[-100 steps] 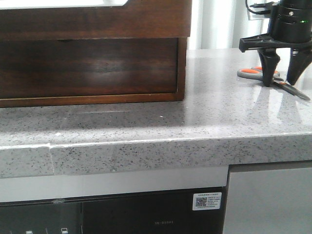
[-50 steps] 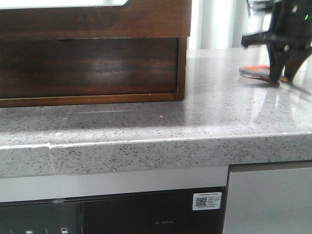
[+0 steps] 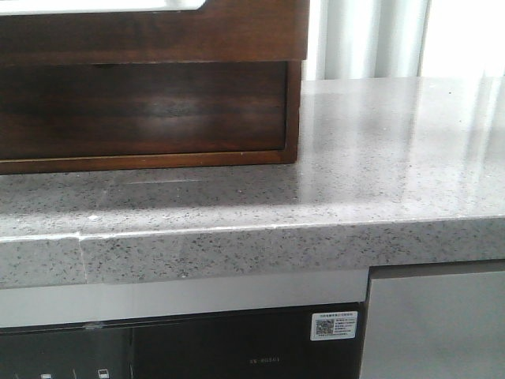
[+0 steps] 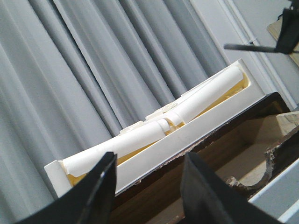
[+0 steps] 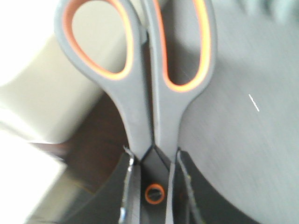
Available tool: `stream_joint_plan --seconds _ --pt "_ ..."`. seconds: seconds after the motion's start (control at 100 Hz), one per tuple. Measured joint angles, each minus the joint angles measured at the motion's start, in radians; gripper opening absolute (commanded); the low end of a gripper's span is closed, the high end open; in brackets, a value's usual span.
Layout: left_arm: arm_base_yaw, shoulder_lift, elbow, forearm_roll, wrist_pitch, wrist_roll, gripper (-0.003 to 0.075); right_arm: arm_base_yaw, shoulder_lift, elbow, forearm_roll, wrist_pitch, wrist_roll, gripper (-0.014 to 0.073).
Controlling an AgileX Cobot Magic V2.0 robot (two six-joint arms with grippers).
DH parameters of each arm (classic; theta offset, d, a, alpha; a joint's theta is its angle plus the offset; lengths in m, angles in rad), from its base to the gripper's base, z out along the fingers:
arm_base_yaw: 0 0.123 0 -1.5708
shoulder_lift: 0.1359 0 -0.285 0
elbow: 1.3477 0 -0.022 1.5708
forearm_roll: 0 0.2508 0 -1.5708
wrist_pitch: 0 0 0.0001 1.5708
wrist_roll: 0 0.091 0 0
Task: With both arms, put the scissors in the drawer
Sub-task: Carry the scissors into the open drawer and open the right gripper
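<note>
Scissors point(image 5: 149, 93) clamped at pivot by right gripper point(image 5: 152, 186), filling frame centre; long axis in line with fingers, loops pointing away. Left gripper point(image 4: 147, 191) spread, empty, lower frame, in front of wooden cabinet.

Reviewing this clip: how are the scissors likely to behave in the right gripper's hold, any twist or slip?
The scissors look stiff, so they probably won't flop. The right gripper clamps near the pivot, with both loops overhanging, so they may swing or twist. The handles look smooth plastic, so some slipping seems possible. They're probably light for their size.
</note>
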Motion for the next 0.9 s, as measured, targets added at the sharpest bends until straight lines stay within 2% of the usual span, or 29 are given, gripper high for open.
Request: stream_joint_plan --seconds 0.16,0.38,0.59,0.9 --pt "0.0 0.0 0.0 0.0 0.0 0.0 0.0303 0.13 -0.064 0.0 0.149 0.0 -0.22 -0.0073" --pt "0.0 0.0 0.0 0.0 0.0 0.0 0.0303 0.343 -0.049 0.0 0.172 -0.032 -0.401 -0.0073" --pt "0.0 0.0 0.0 0.0 0.0 0.0 0.0303 0.437 0.031 0.0 0.174 -0.1 -0.457 -0.0073" --pt "0.0 0.0 0.0 0.0 0.0 0.0 0.0303 0.455 0.169 0.0 0.174 -0.128 -0.47 -0.0073"
